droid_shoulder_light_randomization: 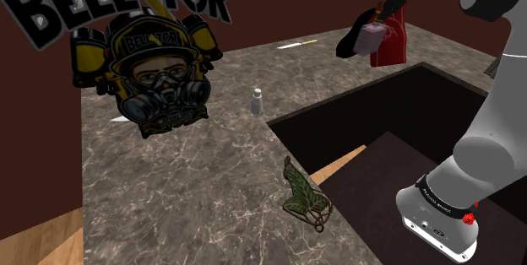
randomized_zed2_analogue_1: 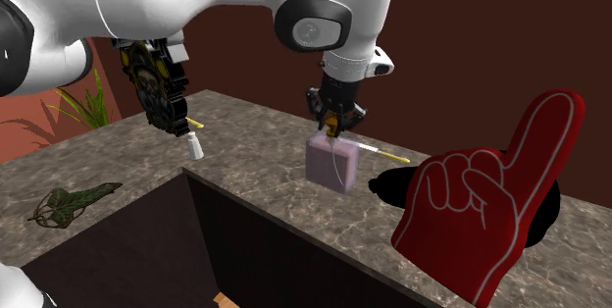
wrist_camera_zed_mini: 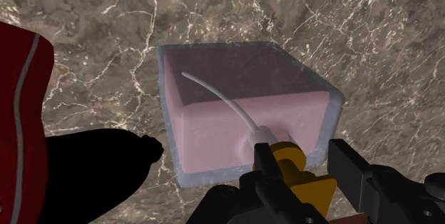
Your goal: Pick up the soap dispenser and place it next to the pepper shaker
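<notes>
Shoulder view: my gripper [droid_shoulder_light_randomization: 374,20] holds the dispenser [droid_shoulder_light_randomization: 369,40], a pale pink block, at the far end of the counter [droid_shoulder_light_randomization: 186,170], just beside a red foam hand [droid_shoulder_light_randomization: 393,27] and a black lump [droid_shoulder_light_randomization: 349,45]. The shaker [droid_shoulder_light_randomization: 258,101] stands well apart toward the view's left, near the corner of a dark recess [droid_shoulder_light_randomization: 397,111]. Second exterior view: the block sits on the stone or barely above it, I cannot tell which. I judge a straight lift comes first, then a carry along the counter's back strip, wide of the recess and over a thin yellow-tipped stick [randomized_zed2_analogue_1: 378,151]. A mask emblem [randomized_zed2_analogue_1: 162,95] and a leaf [randomized_zed2_analogue_1: 69,203] lie off that path. Wrist view: the claw is clamped on the yellow pump [wrist_camera_zed_mini: 292,160], the spout [wrist_camera_zed_mini: 221,98] curving away. A gentle pace should stop the block swinging.
</notes>
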